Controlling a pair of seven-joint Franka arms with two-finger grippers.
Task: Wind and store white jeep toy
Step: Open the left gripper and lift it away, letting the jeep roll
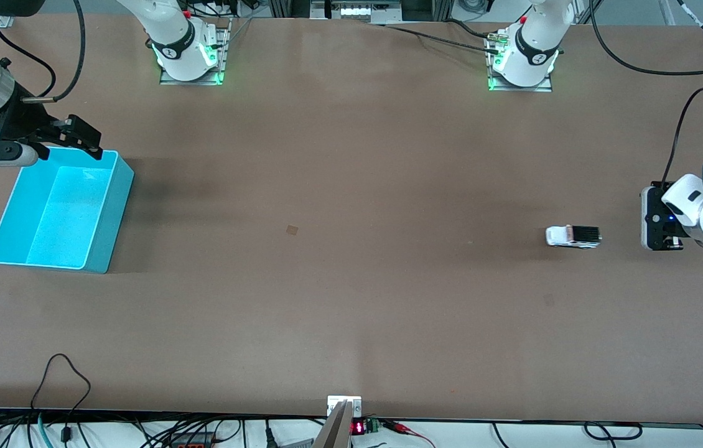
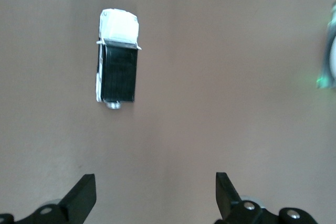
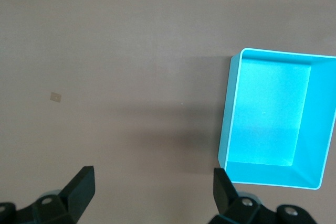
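While the white jeep toy [image 1: 573, 236] sits on the table [image 1: 351, 280] toward the left arm's end, the left gripper [image 2: 155, 195] hangs open near it; the right gripper [image 3: 152, 192] waits open by the cyan bin [image 1: 109, 218]. An off-centre pinch could likely roll the toy away.

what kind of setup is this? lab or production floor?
Looks like a robotics lab bench: two arm bases bolted to a bare brown table, loose cabling along its edges, and only a cyan bin and white jeep toy as props.

No text, label or number is legible anywhere.
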